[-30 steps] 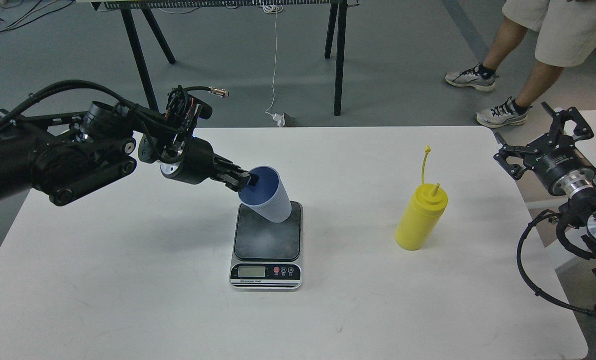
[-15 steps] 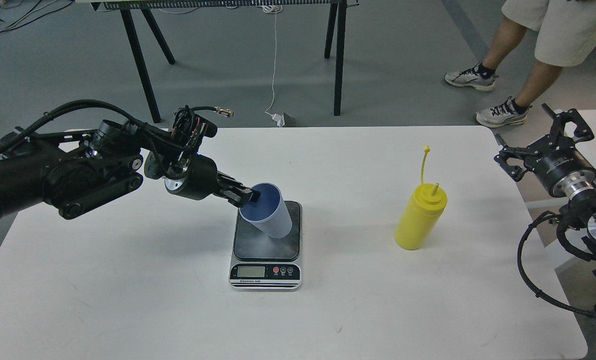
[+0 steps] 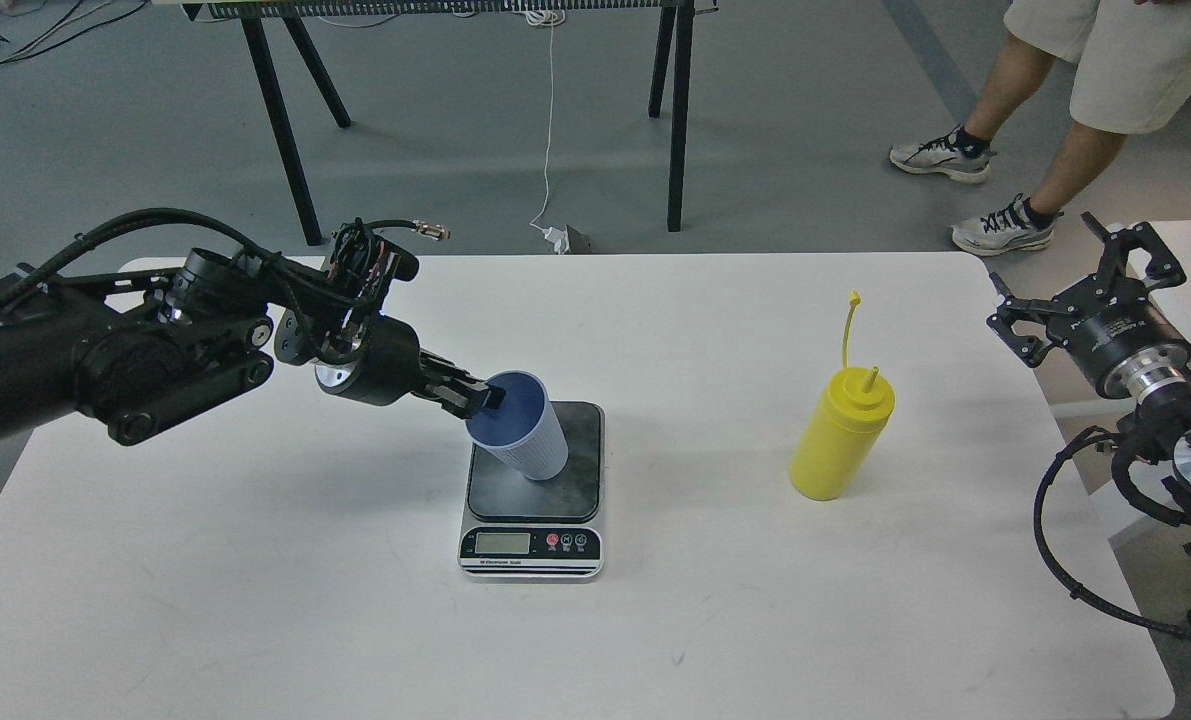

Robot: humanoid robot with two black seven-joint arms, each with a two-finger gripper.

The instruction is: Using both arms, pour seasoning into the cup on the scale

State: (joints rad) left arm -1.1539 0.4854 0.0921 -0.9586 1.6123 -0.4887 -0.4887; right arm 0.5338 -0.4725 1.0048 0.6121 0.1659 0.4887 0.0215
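One head view looks forward and down over the table point(image 3: 715, 620).

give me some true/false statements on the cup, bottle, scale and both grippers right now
1. The left gripper grips the cup by its rim. True.
2. The cup stands upright on the scale. False: it is tilted, mouth turned toward the left arm.
3. The right gripper holds the bottle. False: it is open and off past the table's right edge, apart from the bottle.
4. The bottle stands upright on the table, right of the scale. True.
5. The bottle's nozzle is capped. False: the cap strap sticks up, nozzle uncovered.
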